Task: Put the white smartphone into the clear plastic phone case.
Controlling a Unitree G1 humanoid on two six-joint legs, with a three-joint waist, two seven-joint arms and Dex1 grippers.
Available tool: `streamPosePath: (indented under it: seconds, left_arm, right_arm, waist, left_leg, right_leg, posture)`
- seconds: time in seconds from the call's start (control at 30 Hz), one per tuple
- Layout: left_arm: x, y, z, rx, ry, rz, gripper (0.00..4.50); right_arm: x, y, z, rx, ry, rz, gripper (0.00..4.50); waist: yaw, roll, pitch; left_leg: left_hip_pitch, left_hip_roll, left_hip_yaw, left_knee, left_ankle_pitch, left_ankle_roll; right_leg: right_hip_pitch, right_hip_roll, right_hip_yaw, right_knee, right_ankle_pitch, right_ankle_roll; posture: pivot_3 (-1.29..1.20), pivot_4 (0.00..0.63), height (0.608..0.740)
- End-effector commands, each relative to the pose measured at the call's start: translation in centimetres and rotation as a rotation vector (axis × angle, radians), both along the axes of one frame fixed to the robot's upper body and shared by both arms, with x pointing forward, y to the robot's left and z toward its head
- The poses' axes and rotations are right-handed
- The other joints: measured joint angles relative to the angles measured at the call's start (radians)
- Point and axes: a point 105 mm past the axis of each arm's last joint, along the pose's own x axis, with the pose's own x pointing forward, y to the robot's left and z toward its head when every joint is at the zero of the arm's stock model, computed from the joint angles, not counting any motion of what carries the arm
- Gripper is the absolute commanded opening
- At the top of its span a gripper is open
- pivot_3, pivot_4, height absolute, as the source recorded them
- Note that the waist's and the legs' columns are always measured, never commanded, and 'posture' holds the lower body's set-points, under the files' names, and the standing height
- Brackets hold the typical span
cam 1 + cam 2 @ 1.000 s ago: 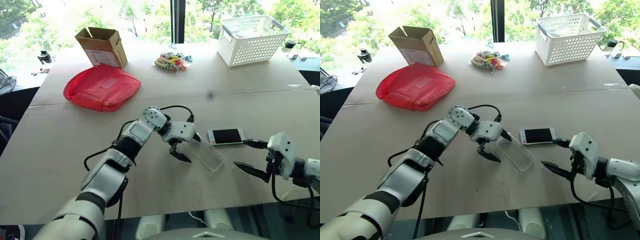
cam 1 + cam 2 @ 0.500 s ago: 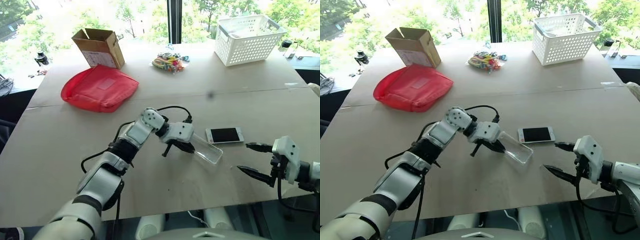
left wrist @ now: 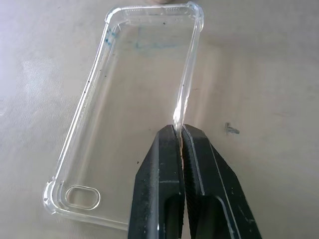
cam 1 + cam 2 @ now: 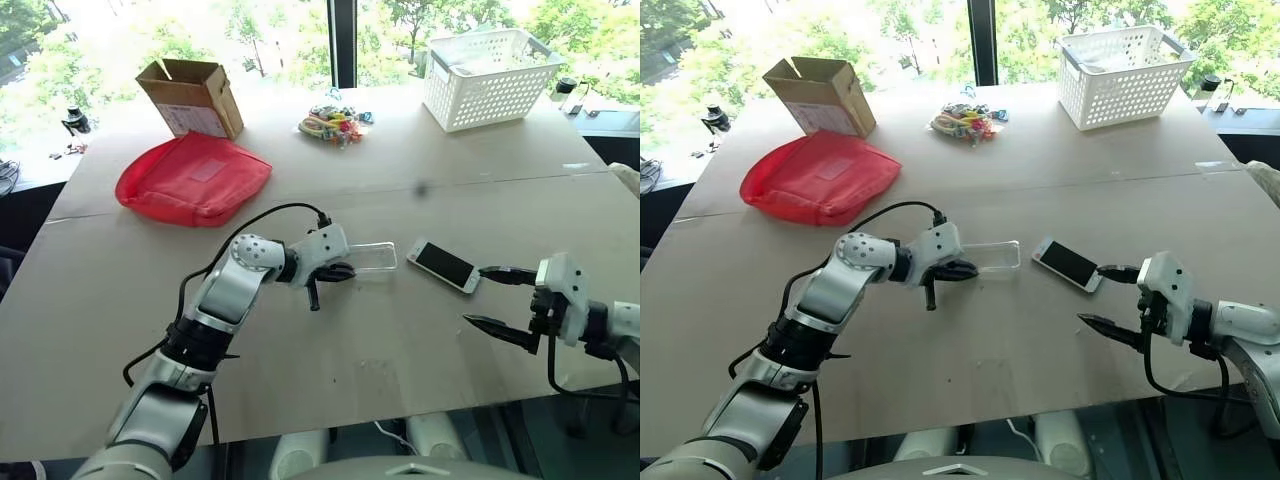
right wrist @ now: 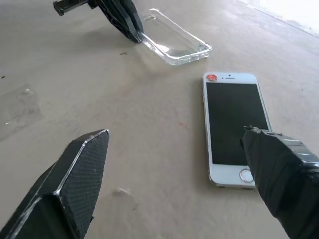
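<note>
The left gripper (image 3: pixel 180 133) has its jaws clamped on one long edge of the clear plastic phone case (image 4: pixel 368 258) at mid-table (image 4: pixel 300 380), the white smartphone (image 4: pixel 443 265) lying screen-up just right of it, before the right gripper's (image 4: pixel 497 296) wide-open jaws

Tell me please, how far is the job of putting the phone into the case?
Early stage. Done: the left tool is shut on the long edge of the case. In hand: the right tool is open beside the phone, one finger over its screen, not gripping. Left: grasp the phone and put it into the case; the two lie apart on the table.
</note>
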Motion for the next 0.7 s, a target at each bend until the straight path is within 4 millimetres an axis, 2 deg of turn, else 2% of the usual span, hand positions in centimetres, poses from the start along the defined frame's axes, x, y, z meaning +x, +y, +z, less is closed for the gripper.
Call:
streamPosePath:
  seconds: [0.03, 0.07, 0.1, 0.17, 0.2, 0.27, 0.37, 0.47, 0.57, 0.7]
  left_arm:
    - [-1.0, -0.5, -0.1, -0.007, 0.019, 0.048, 0.32]
    - [-1.3, -0.7, -0.2, -0.012, 0.025, 0.038, 0.64]
    - [-1.5, -0.8, -0.2, -0.014, 0.029, 0.038, 0.77]
    - [-1.4, -0.8, 0.1, -0.012, 0.009, 0.034, 1.80]
    - [-1.3, -0.8, 0.2, -0.012, -0.001, 0.037, 2.02]
    - [-0.7, -0.6, 1.0, -0.032, -0.043, 0.049, 2.99]
    - [-0.3, -0.7, 3.3, -0.133, -0.090, 0.037, 4.47]
    - [-0.9, -0.9, 5.9, -0.274, -0.107, -0.017, 4.47]
    - [-1.6, 0.1, 6.9, -0.294, -0.109, -0.050, 4.47]
    - [-3.2, 1.4, 8.3, -0.331, -0.086, -0.111, 4.47]
  right_arm:
    - [0.2, 0.7, 1.0, 0.032, -0.044, 0.035, 4.50]
    - [0.3, 0.8, 1.1, 0.035, -0.046, 0.038, 4.50]
    - [0.3, 0.8, 1.1, 0.036, -0.047, 0.039, 4.50]
    - [0.4, 0.7, 1.1, 0.032, -0.045, 0.039, 4.50]
    - [0.4, 0.7, 1.1, 0.030, -0.044, 0.039, 4.50]
    - [0.4, 0.6, 1.0, 0.031, -0.040, 0.033, 4.50]
    - [0.9, 0.6, 0.9, 0.038, -0.062, 0.003, 4.50]
    - [1.8, 0.1, 0.4, 0.027, -0.081, -0.045, 4.50]
    - [3.0, -0.9, -1.1, -0.018, -0.065, -0.122, 4.50]
    - [4.0, -1.1, -2.8, -0.046, -0.020, -0.151, 4.50]
  waist:
    - [0.000, 0.000, 0.000]
    - [0.000, 0.000, 0.000]
    - [0.001, 0.000, 0.000]
    - [0.004, 0.000, 0.000]
    - [0.005, 0.000, 0.000]
    - [0.009, 0.000, 0.000]
    - [0.010, 0.000, 0.000]
    - [0.013, 0.000, 0.000]
    - [0.020, 0.000, 0.000]
    - [0.018, 0.000, 0.001]
  left_leg:
    - [0.000, 0.000, 0.000, 0.000, 0.000, 0.000]
    - [0.000, 0.000, 0.000, 0.000, 0.000, 0.000]
    - [0.000, 0.000, 0.000, 0.000, 0.000, 0.000]
    - [0.000, 0.000, 0.000, 0.000, 0.000, 0.000]
    - [0.000, 0.000, 0.000, 0.000, 0.000, 0.000]
    - [0.000, 0.000, 0.000, 0.000, 0.000, 0.000]
    - [0.000, 0.000, 0.000, 0.000, 0.000, 0.000]
    - [-0.001, 0.001, 0.000, 0.000, 0.000, 0.000]
    - [0.000, 0.000, 0.001, 0.000, 0.000, 0.000]
    - [-0.001, 0.000, 0.001, 0.000, 0.000, 0.000]
  right_leg:
    - [0.000, 0.000, 0.000, 0.000, 0.000, 0.000]
    - [0.000, 0.000, 0.000, 0.000, 0.000, 0.000]
    - [0.000, 0.000, 0.000, 0.000, 0.000, 0.000]
    - [0.000, 0.000, 0.000, 0.000, 0.000, 0.000]
    - [0.000, 0.000, 0.000, 0.000, 0.000, 0.000]
    - [0.000, -0.001, 0.000, 0.000, 0.000, 0.000]
    - [0.000, -0.001, 0.000, 0.000, 0.000, 0.000]
    - [-0.001, -0.001, 0.000, 0.000, 0.000, 0.000]
    - [-0.001, -0.002, 0.000, -0.001, 0.000, 0.000]
    - [-0.001, -0.002, 0.000, -0.001, 0.000, 0.000]
  posture:
    - [0.00, 0.150, 0.740]
    - [0.00, 0.150, 0.740]
    - [0.00, 0.150, 0.740]
    - [0.00, 0.150, 0.740]
    - [0.00, 0.150, 0.740]
    - [0.00, 0.150, 0.740]
    - [0.00, 0.150, 0.740]
    - [0.00, 0.150, 0.740]
    - [0.00, 0.150, 0.740]
    - [0.00, 0.150, 0.740]
